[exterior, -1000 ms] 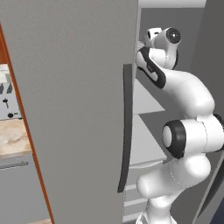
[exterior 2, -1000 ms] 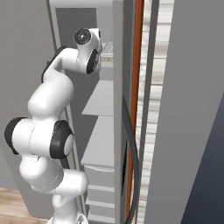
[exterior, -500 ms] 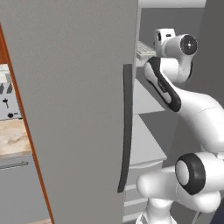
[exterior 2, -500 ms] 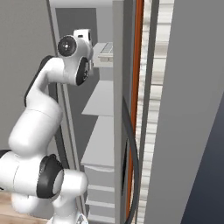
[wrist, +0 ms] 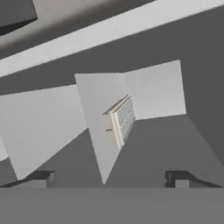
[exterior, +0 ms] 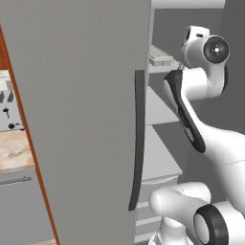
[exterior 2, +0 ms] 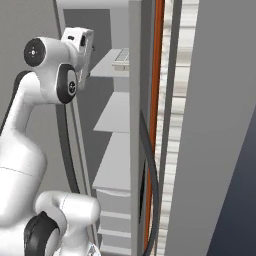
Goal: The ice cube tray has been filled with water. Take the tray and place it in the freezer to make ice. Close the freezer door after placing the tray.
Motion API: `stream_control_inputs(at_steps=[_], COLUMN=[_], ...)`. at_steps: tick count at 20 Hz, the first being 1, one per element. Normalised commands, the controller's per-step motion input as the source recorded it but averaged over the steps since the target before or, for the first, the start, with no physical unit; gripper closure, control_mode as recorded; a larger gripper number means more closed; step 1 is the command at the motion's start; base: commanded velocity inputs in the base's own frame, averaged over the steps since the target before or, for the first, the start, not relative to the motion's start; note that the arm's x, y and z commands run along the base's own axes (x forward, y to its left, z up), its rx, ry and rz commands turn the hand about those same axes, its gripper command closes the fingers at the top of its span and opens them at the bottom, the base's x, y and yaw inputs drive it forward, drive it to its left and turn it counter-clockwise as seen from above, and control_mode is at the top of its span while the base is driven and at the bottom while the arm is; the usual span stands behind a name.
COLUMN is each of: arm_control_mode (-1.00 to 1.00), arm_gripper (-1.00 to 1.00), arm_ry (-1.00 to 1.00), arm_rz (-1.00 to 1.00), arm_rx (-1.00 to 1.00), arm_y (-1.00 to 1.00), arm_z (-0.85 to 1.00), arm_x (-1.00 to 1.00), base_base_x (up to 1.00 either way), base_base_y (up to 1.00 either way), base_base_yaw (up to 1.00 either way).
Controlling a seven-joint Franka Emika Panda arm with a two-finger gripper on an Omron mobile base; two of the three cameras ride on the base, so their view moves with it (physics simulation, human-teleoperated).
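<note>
Grey and matte, the freezer door [exterior: 81,119] takes up the left and centre of the left base view, swung open so its long dark handle [exterior: 138,139] runs down the middle of the frame; it stands open, I judge, because the closing step is not yet done. Behind it, in the right half of that view, the freezer [exterior: 162,158] shows its pale shelves stepping down from upper centre to lower centre, with drawers below. The white arm [exterior: 201,110] rises from the lower right and bends up toward the upper right, its hand in front of the compartment's mouth at the height of the top shelf. In the hand view the gripper [wrist: 113,177] has its two dark tips spread wide at the bottom of the frame, with nothing between them. The ice cube tray [wrist: 121,120] lies flat on an upper shelf, at the centre of the hand view and near the upper right in the left base view [exterior: 160,56], well clear of the tips; set there, it looks already delivered. A toaster [exterior: 8,107] sits at the far left edge on a beige stone countertop. For moving room, the gap between the door's edge and the shelf fronts is narrow in the right base view, so the arm likely needs to draw clear before the door can swing.
</note>
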Motion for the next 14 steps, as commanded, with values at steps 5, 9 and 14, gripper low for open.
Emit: stream_control_inputs(at_steps=[5,9,14], arm_control_mode=[-1.00,-1.00,-1.00], arm_gripper=[-1.00,-1.00,-1.00], arm_ry=[0.04,0.10,0.10], arm_rz=[-0.31,-0.35,-0.24], arm_rx=[0.41,0.57,0.61], arm_y=[0.20,0.13,0.13], arm_z=[0.08,0.00,-0.22], arm_x=[-1.00,-1.00,-0.91], base_base_x=[0.00,0.00,0.00], base_base_y=[0.00,0.00,0.00], base_base_yaw=[0.00,0.00,0.00])
